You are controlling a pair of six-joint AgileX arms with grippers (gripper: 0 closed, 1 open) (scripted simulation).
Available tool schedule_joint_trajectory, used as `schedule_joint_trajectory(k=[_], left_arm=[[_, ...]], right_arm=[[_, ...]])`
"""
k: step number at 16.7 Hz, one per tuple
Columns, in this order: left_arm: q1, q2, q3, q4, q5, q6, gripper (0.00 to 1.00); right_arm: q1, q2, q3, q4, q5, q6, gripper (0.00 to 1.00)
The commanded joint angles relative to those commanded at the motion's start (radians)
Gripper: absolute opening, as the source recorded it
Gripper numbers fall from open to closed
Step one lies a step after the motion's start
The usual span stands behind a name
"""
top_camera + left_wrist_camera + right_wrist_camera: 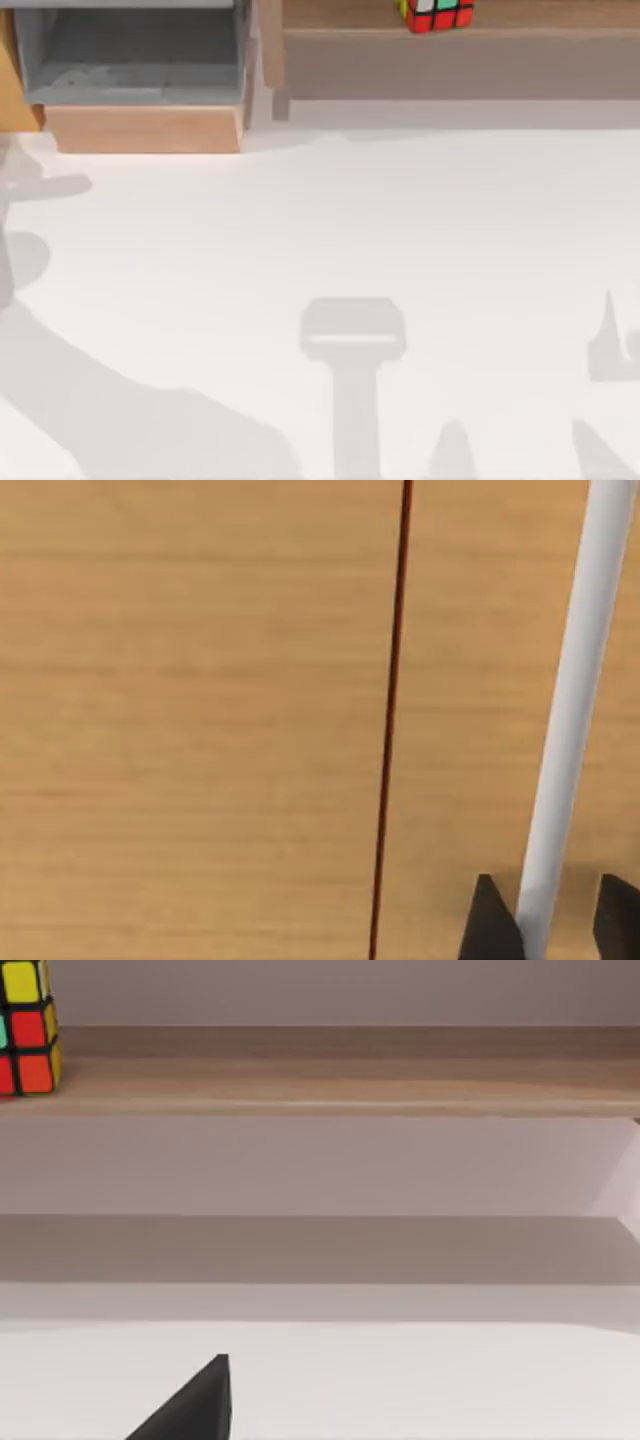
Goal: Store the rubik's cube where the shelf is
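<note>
Wooden and light brown, the shelf (350, 14) ran along the upper right of the top view, and the rubik's cube (437, 13) sat on it at the frame's top edge, right of centre. Beside it, upper left, stood a boxy wooden compartment (140, 128) with a grey inside. Below lay the white table (320, 250), crossed by arm shadows. On the right wrist view the cube rested upright on the shelf board at the upper left corner, with one dark fingertip (195, 1405) of the right gripper at the bottom edge; whether its jaws were apart or together I cannot tell. On the left wrist view the left gripper (555, 920) had its dark fingertips set apart, facing a wood surface (200, 720)
</note>
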State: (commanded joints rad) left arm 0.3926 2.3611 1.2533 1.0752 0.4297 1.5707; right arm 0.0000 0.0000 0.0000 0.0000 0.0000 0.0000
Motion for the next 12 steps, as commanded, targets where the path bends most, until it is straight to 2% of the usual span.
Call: schedule_joint_trajectory(k=[6, 12], left_arm=[[0.000, 0.000, 0.000, 0.000, 0.000, 0.000, 0.98], [0.000, 0.000, 0.000, 0.000, 0.000, 0.000, 1.00]], right_arm=[[0.000, 0.000, 0.000, 0.000, 0.000, 0.000, 1.00], [0.000, 0.000, 0.000, 0.000, 0.000, 0.000, 1.00]])
